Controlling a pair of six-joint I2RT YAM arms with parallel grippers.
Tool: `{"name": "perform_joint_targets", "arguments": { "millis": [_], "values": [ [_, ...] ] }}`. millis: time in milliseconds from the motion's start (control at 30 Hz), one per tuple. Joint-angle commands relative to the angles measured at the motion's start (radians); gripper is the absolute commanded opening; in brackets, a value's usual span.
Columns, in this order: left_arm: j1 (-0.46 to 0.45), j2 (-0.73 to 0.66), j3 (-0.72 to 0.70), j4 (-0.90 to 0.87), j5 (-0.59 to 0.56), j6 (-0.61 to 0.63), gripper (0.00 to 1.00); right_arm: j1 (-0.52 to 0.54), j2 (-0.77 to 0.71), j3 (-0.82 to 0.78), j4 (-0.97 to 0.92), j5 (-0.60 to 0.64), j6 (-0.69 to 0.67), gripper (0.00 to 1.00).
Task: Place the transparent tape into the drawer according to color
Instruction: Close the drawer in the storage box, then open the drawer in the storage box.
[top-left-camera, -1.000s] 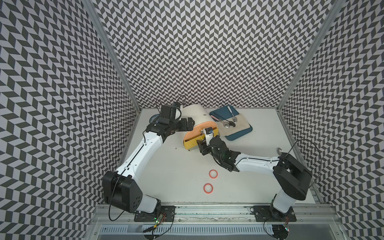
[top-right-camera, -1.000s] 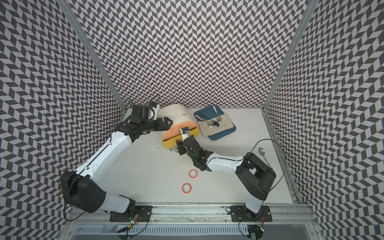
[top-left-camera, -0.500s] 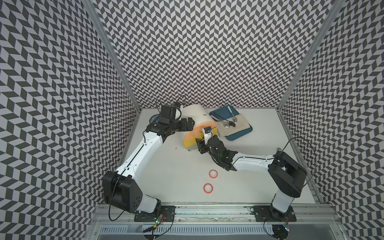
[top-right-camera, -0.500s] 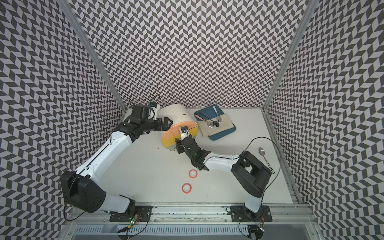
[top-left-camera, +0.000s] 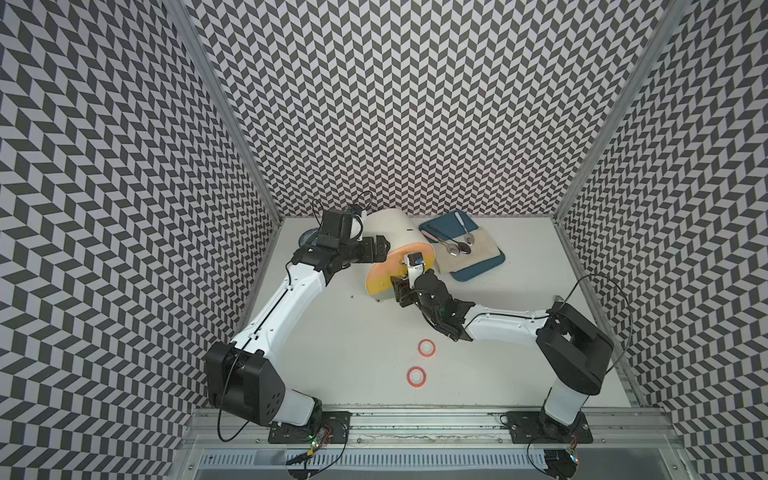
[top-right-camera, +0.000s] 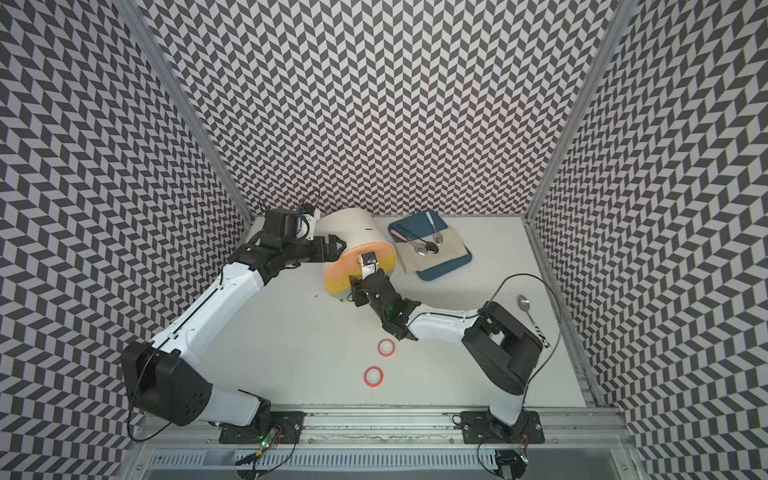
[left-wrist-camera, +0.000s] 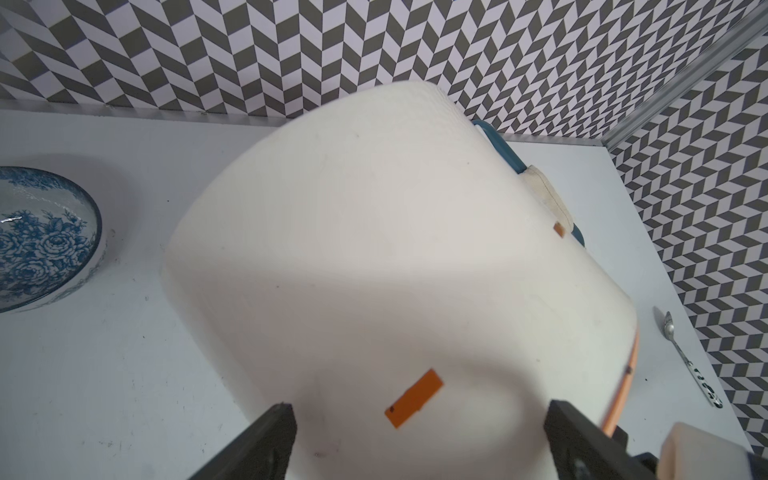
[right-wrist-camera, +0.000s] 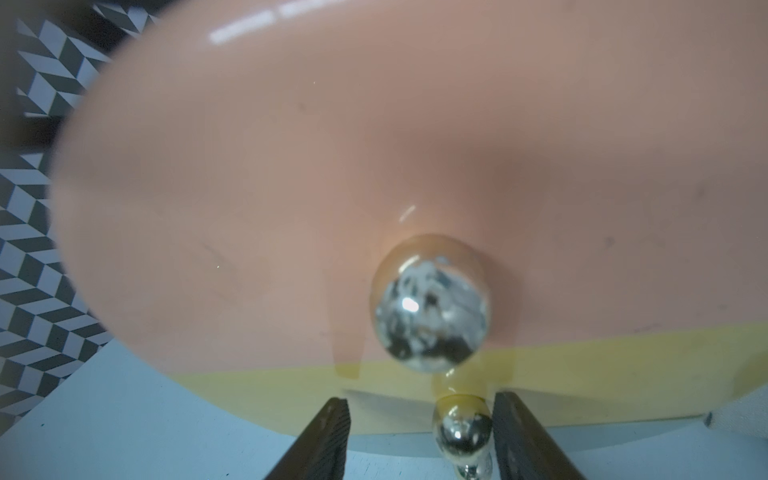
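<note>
Red-rimmed, white-cored, small and flat: the far tape ring (top-left-camera: 426, 347) (top-right-camera: 386, 347) and the near tape ring (top-left-camera: 416, 377) (top-right-camera: 374, 375) lie on the white tabletop (top-left-camera: 332, 353). They are close together but not touching, outside any drawer and well in front of the unit. Neither arm touches them; the right arm's wrist passes near the far one. The cream rounded drawer cabinet (top-left-camera: 395, 228) stands toward the back. Its oval face is split into a peach drawer front (right-wrist-camera: 249, 166) over a yellow drawer front (right-wrist-camera: 291, 399) over a pale grey one, each with a shiny metal ball knob. The right gripper (right-wrist-camera: 420, 399) is at the yellow front, jaws apart around the middle knob (right-wrist-camera: 461, 428). That knob sits close against one finger and clear of the other. The upper knob (right-wrist-camera: 430, 303) is free. The left gripper (left-wrist-camera: 419, 405) is spread wide across the cabinet's cream shell; whether its fingers press it, cannot tell. A blue-and-white floral ceramic bowl (left-wrist-camera: 41, 237) sits beside the cabinet on the left arm's side. On the other side is a teal tray (top-left-camera: 482, 270) carrying a beige cloth (top-left-camera: 473, 249) and metal spoons (top-left-camera: 457, 248). A loose spoon (top-right-camera: 524, 303) lies near the right wall.
</note>
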Motion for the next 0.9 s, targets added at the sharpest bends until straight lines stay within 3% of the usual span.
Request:
{"name": "perform_joint_targets", "arguments": {
  "millis": [0,367,867],
  "values": [
    [0.000,0.028,-0.030,-0.072,-0.008,0.035,0.98,0.006,-0.084,-0.069,-0.004,-0.050,0.045,0.60],
    [0.002,0.032,-0.032,-0.069,-0.011,0.040,0.98,-0.040,-0.077,-0.233,0.165,-0.366,0.278,0.62],
    [0.005,0.031,-0.041,-0.067,-0.014,0.046,0.98,-0.176,0.066,-0.259,0.399,-0.535,0.467,0.56]
  ]
}}
